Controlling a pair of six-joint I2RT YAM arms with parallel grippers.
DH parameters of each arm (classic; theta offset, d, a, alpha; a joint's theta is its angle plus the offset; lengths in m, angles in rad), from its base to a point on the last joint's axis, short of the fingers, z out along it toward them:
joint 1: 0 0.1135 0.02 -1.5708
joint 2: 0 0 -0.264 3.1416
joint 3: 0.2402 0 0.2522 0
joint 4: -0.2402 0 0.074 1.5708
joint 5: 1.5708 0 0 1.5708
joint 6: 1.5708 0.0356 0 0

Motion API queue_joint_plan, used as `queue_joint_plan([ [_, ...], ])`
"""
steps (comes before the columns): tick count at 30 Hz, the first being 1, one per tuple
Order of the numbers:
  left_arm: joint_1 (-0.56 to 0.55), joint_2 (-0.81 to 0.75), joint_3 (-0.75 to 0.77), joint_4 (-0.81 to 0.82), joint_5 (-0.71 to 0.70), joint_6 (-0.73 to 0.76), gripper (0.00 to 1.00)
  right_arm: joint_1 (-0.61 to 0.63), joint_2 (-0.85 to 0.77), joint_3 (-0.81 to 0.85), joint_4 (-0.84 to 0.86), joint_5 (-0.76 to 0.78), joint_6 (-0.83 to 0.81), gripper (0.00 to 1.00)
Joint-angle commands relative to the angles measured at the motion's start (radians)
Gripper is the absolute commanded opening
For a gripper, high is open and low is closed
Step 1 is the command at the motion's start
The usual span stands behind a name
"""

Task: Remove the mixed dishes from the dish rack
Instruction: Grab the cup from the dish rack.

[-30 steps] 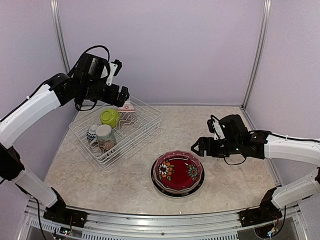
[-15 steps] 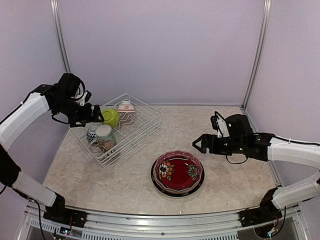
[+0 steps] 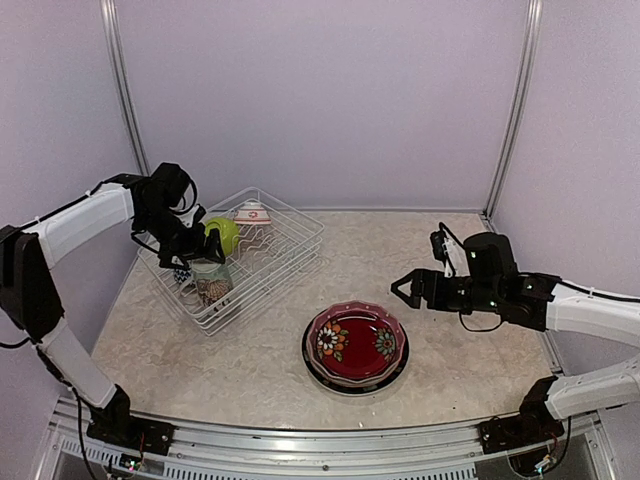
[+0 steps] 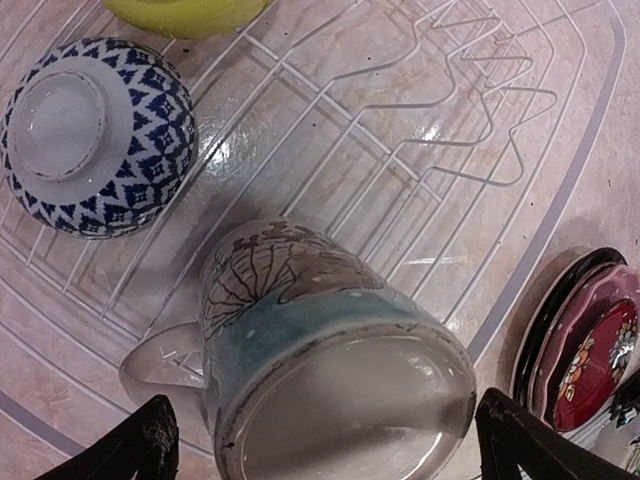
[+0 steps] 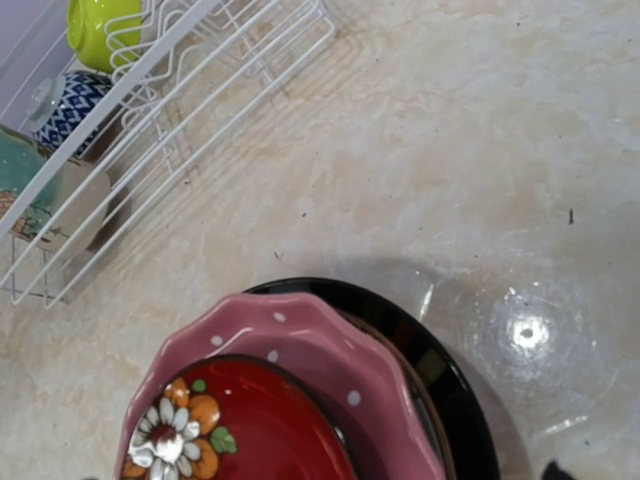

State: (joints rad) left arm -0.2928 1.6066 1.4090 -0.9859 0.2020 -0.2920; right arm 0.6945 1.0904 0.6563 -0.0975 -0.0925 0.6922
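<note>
The mug (image 4: 330, 350) sits in the dish rack (image 3: 290, 235) at the table's (image 3: 470, 360) left rear, beside a blue bowl (image 4: 95, 135). The left gripper (image 4: 335, 445) hangs over it, jaws spread wide, gripping nothing. The right gripper (image 3: 405, 290), open and empty, hovers near the stacked plates (image 3: 356, 345).

Top external is looking down from high behind the arm bases, taking in the whole table (image 3: 450, 250) from far off. Left wrist is pointing steeply down, sitting very close over the mug (image 4: 300, 300) inside the dish rack (image 4: 400, 150). Right wrist is looking down from farther back onto the stacked plates (image 5: 300, 340). All three are sharing rack, mug and plates.
</note>
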Motion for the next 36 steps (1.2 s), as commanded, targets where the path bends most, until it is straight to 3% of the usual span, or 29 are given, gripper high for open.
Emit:
queue_joint_plan([
  [1,-0.031,0.04,0.043,0.022,0.008,0.03,0.99,-0.01,-0.034,-0.028,0.015,0.012,0.018,0.92],
  [14,-0.077,0.111,0.015,0.026,-0.116,0.063,0.96,-0.011,0.027,-0.028,0.043,-0.014,0.034,0.93],
  [20,-0.073,0.103,0.026,0.014,-0.107,0.066,0.64,-0.011,0.043,-0.015,0.04,-0.019,0.036,0.92],
  [28,-0.074,0.074,0.072,-0.007,-0.069,0.067,0.33,-0.01,0.05,0.0,0.022,-0.02,0.037,0.92],
  [36,-0.076,0.045,0.164,-0.034,-0.061,0.062,0.15,-0.011,0.073,0.027,0.015,-0.027,0.033,0.92],
])
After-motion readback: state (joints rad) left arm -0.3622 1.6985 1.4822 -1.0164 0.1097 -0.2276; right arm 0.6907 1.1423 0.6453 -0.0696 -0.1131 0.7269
